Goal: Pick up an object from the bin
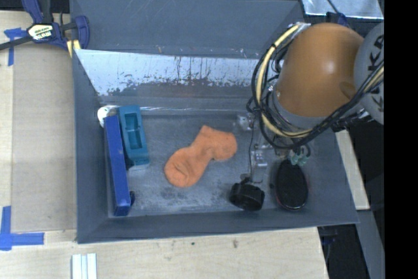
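Nearest you, along the front wall of the grey bin [88,160], lie two of the six loose things you can count on its floor. Both are black and both sit at the right end. One is a small black chunky piece [247,196]. The other is a flat black oval [290,186] just to its right, close to it but apart.

Directly behind the small black chunky piece you find the hand [256,165]. It hangs low between the black oval and the one orange soft thing [196,160], and its metal end reaches down to about the far edge of that piece. You cannot tell whether the hand is wide or narrow, or whether it touches the piece. Over it sits the arm's rounded orange-brown cover [320,68], ringed by looped cables [264,85].

The orange soft thing is sock-like and lies slantwise in the middle of the floor. Its thicker end points front-left and its other end lies near the hand.

On the left you have two blue things. One is a long dark blue bar [116,166] running front to back along the left wall. The other is a shorter light blue block [134,137] with a slot in its top, lying against the bar's far half.

Farthest off, in the far left corner, one small white thing [102,115] shows by the bar's far end.
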Robot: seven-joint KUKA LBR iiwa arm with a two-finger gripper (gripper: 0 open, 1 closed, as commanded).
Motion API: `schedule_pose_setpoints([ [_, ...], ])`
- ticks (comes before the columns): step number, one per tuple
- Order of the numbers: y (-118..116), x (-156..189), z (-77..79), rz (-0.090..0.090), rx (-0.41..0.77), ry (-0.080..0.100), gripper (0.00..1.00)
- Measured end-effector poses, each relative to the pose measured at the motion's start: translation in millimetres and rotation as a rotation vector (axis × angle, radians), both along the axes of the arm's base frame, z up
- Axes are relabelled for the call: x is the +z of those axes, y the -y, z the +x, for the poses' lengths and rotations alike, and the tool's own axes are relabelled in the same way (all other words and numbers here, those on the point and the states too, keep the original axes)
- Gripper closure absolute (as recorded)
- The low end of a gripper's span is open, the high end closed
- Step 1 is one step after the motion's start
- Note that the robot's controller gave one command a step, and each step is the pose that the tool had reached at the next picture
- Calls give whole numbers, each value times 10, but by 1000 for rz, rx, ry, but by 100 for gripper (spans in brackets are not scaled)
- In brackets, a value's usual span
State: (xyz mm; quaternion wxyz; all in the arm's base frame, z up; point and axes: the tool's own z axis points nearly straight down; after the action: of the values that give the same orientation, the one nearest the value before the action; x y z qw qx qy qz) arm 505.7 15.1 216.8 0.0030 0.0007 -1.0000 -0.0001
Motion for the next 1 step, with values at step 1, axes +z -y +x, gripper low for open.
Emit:
schedule_pose_setpoints([
  [1,1,46,16,0,0,9,0],
])
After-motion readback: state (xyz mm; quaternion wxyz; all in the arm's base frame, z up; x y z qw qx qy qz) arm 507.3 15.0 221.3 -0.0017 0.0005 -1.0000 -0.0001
